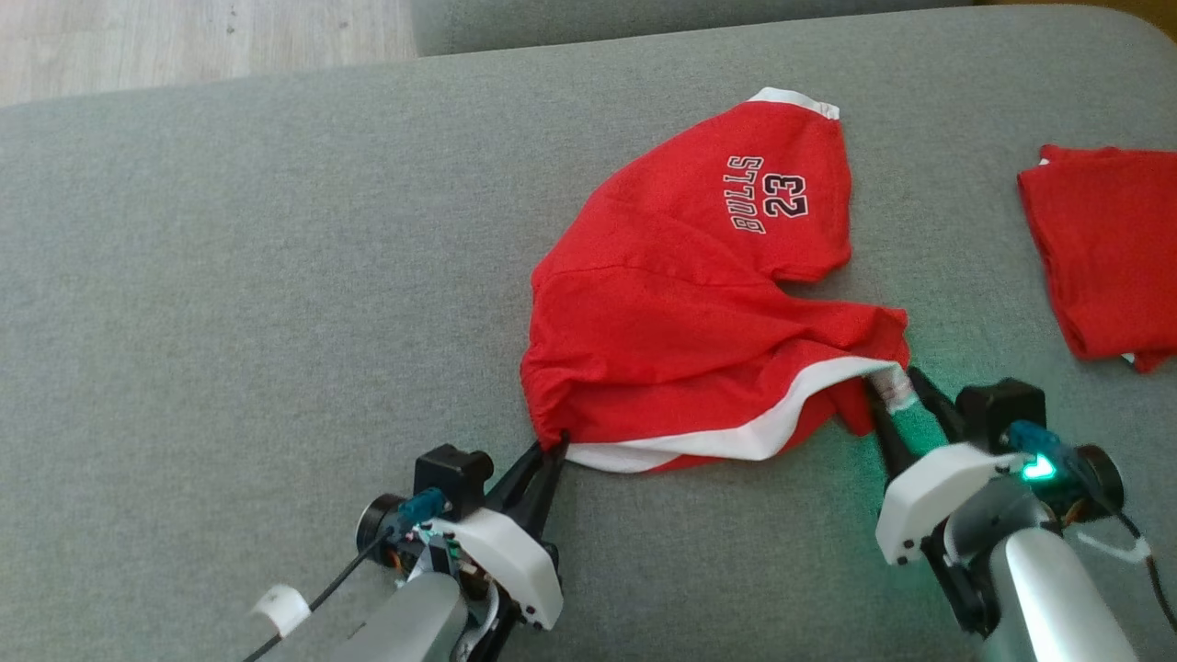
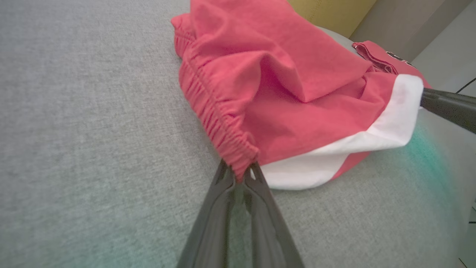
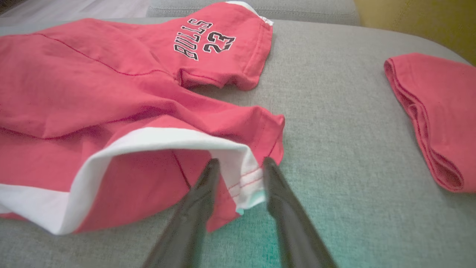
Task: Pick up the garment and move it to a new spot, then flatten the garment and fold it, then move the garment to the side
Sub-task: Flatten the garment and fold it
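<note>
In the head view, your red shorts, printed BULLS 23, lay crumpled near the middle of the grey cushion, with a second red garment well apart at its right edge. Your left gripper met the shorts' near left corner, and your right gripper sat at the white hem on the near right. In the left wrist view, your left gripper was pinched tight on the end of the gathered elastic waistband. In the right wrist view, your right gripper stood with its fingers apart, straddling the white hem of a leg opening, one finger inside and one outside, not clamped.
</note>
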Motion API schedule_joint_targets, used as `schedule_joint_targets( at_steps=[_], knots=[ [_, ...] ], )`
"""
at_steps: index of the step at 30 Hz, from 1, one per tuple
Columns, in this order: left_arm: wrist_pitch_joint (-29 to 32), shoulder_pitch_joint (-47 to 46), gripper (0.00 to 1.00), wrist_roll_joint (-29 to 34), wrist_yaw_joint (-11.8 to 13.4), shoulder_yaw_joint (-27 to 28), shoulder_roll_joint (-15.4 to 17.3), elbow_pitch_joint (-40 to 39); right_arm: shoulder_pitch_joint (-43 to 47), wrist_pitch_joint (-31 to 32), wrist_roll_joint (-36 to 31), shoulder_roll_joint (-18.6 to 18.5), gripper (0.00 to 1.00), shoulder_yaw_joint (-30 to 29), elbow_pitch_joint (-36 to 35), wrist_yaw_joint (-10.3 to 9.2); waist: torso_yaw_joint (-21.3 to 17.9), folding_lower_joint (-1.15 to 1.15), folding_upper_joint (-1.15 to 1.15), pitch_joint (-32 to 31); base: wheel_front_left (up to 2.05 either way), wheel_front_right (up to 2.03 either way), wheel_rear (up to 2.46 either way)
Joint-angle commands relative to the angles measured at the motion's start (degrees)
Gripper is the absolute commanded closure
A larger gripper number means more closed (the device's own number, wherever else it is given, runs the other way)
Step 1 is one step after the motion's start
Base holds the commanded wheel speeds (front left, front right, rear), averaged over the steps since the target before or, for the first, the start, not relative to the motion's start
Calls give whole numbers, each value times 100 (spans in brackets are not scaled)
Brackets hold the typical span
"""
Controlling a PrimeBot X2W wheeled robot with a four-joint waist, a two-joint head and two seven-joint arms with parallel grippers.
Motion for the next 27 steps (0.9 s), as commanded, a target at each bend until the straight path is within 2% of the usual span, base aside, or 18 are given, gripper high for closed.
schedule_joint_targets(
  at_steps=[1, 8, 14, 21, 24, 25, 27],
  knots=[
    [-56, -205, 100, -69, 5, 126, 14, -105, -204, -82, 25, -89, 100, 167, -157, 42, 1, 0, 0, -5, 0, 0, 0],
    [-315, -185, 100, -297, -14, 337, 49, -411, -268, -272, 134, -250, 100, 138, -504, 42, -1, 0, 0, -64, 0, 0, 0],
    [-337, -207, 100, -963, -78, 877, 276, -1711, -342, -79, 183, -613, 100, 120, -1529, 42, 26, 0, 0, -135, 0, 0, 0],
    [660, -321, 100, -2023, -98, 1351, 671, -3301, -607, 516, 340, -1113, 100, 238, -2565, 42, 66, 0, 0, -92, 0, 0, 0],
    [1191, -672, 100, -2394, 2, 1568, 839, -3600, -1129, 638, 566, -1312, 100, 498, -2592, 42, -22, 0, 0, 84, 0, 0, 0],
    [1191, -672, 100, -2394, 2, 1568, 839, -3600, -1129, 638, 566, -1312, 100, 498, -2592, 42, -22, 0, 0, 84, 0, 0, 0],
    [1488, -1052, 100, -2597, 136, 1768, 926, -3592, -1692, 636, 736, -1388, 100, 744, -2358, 42, -116, 0, 0, 277, 0, 0, 0]
  ],
)
